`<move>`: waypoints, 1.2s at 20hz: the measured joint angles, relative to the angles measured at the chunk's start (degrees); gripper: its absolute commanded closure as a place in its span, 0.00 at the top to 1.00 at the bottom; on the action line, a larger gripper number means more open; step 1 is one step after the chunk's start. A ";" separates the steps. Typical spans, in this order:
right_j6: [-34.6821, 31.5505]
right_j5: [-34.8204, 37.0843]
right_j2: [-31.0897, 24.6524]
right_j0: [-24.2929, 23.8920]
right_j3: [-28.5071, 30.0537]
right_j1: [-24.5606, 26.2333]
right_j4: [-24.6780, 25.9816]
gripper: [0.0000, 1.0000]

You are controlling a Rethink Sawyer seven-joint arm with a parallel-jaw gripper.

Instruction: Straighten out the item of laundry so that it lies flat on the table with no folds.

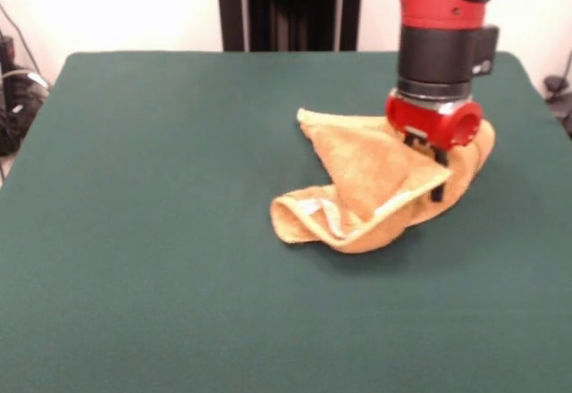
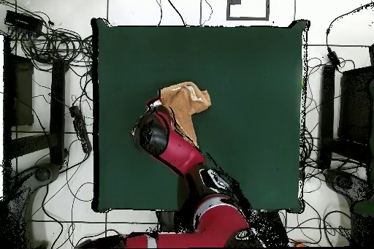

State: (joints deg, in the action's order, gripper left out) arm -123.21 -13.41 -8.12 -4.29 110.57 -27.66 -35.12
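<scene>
The item of laundry [image 1: 375,179] is an orange-tan towel, crumpled and folded over itself right of the table's [image 1: 134,232] middle. A white label shows in its lower left fold. My gripper [image 1: 433,183] comes straight down on the towel's right side, open around a raised fold of it. One dark finger [image 1: 438,189] shows below the cloth edge. From overhead, the towel [image 2: 186,101] pokes out beyond the red arm [image 2: 172,147], which hides the gripper. The green table [image 2: 248,115] spreads wide around it.
Black pedestal columns [image 1: 286,4] stand behind the table's far edge. Cables and dark equipment [image 2: 44,78] lie on the floor on both sides of the table. A lot of bare green cloth surrounds the towel.
</scene>
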 measured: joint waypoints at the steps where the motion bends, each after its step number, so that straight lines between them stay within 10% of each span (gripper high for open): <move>1: 0.00 0.00 0.58 -0.06 -0.32 0.01 0.00 1.00; 24: 0.01 14.16 13.61 0.27 -1.35 -13.45 5.00 1.00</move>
State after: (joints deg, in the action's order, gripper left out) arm -123.20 0.75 5.49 -4.01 109.22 -41.11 -30.12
